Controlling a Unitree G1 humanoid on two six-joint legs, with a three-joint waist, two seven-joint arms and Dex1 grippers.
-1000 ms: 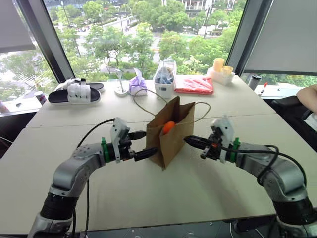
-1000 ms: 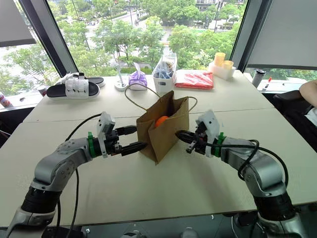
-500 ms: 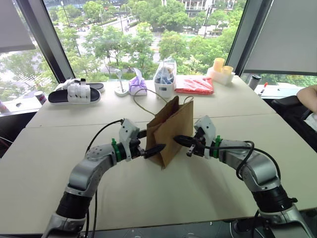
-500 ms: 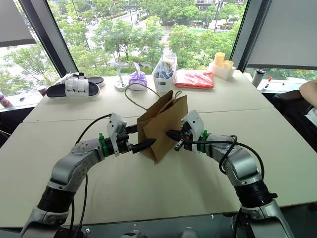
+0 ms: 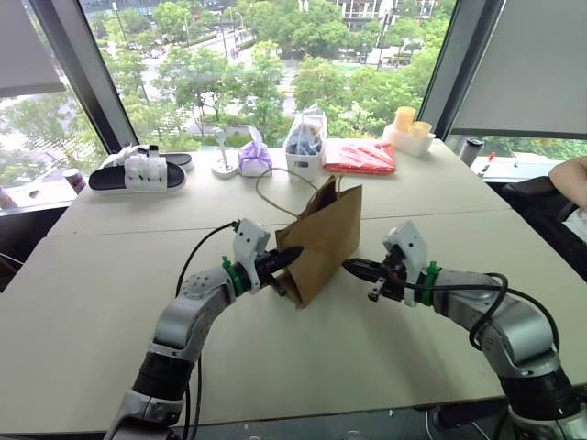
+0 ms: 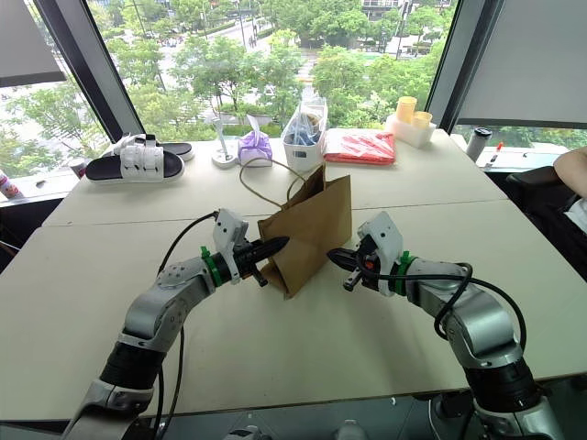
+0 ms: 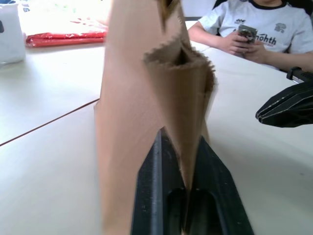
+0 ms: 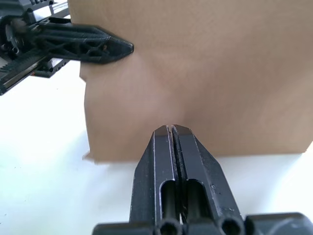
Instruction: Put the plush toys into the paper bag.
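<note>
The brown paper bag (image 5: 328, 234) stands in the middle of the table, its mouth pressed nearly flat and its cord handle (image 5: 271, 183) looping toward the window. My left gripper (image 5: 293, 252) is shut on the bag's folded side edge; in the left wrist view the paper fold (image 7: 182, 73) runs down between its fingers (image 7: 156, 166). My right gripper (image 5: 349, 266) is shut on nothing, its tip pointing at the bag's opposite side, a small gap away; in the right wrist view it (image 8: 168, 128) faces the brown wall. The plush toys are hidden.
Along the window edge lie black-and-white slippers (image 5: 138, 170), a purple cloth bundle (image 5: 255, 158), a clear plastic bag with blue contents (image 5: 305, 142), a red packet (image 5: 359, 156) and yellow cups (image 5: 404, 119). A person sits at the table's right (image 7: 254, 29).
My left gripper moved right to the bag's edge and shut on it. The bag's mouth flattened, hiding the orange toy. My right gripper pushed toward the bag, then drew back.
</note>
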